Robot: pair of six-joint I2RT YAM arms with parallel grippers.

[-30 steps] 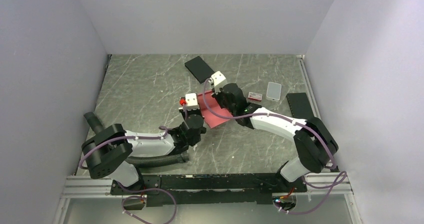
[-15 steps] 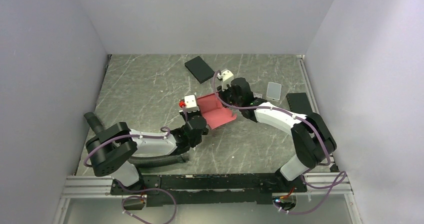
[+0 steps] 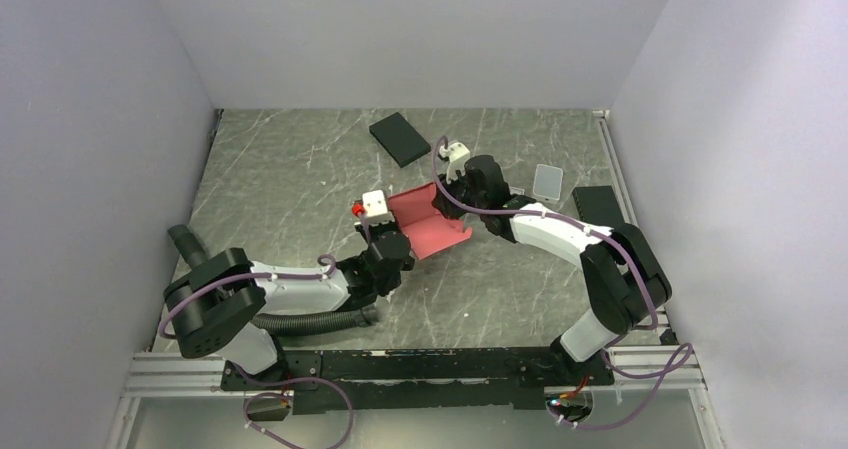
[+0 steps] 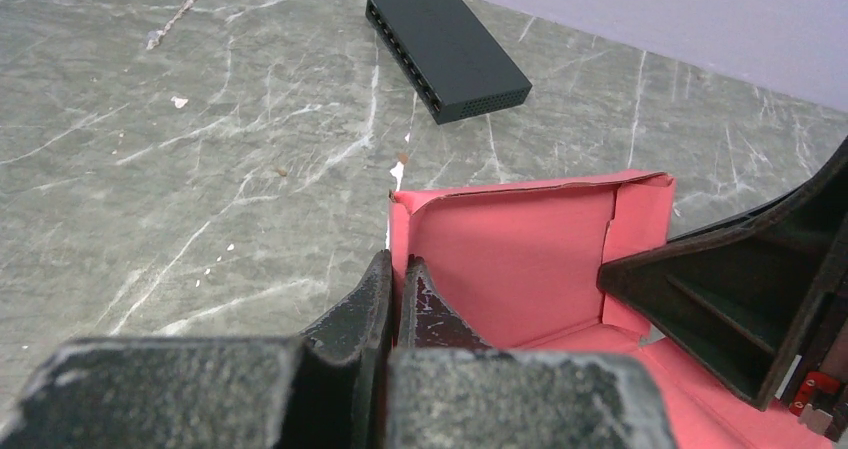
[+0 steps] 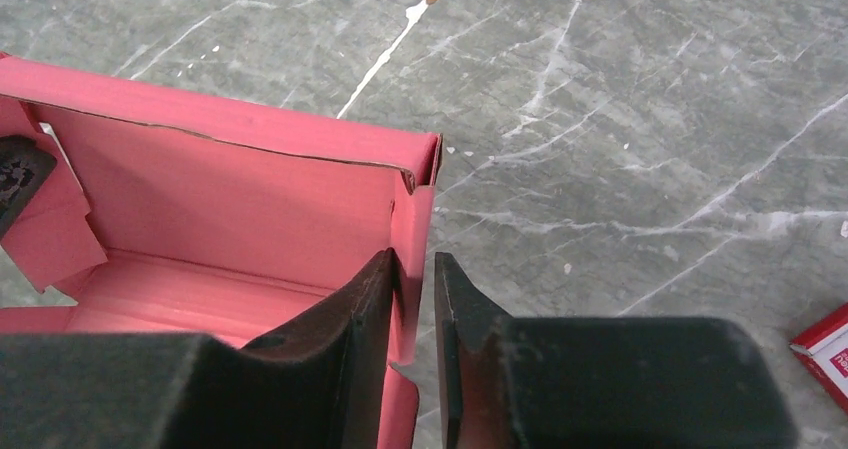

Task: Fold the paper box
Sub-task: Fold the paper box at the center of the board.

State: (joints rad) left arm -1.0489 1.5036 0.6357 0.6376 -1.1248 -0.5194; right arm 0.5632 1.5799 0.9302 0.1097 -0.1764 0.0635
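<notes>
Part-folded paper box (image 3: 425, 224) held above the table (image 3: 290, 169), centre, walls raised. Left pincer (image 4: 397, 289) clamped on left wall; right pincer (image 5: 415, 299) narrowly parted astride right wall, not gripping. Risk: unlocked walls springing flat, or tearing under one-sided pull.

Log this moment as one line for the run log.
task: fold paper box | left tool: shut on left wall | right tool: slightly open, astride right wall | back wall: raised
</notes>
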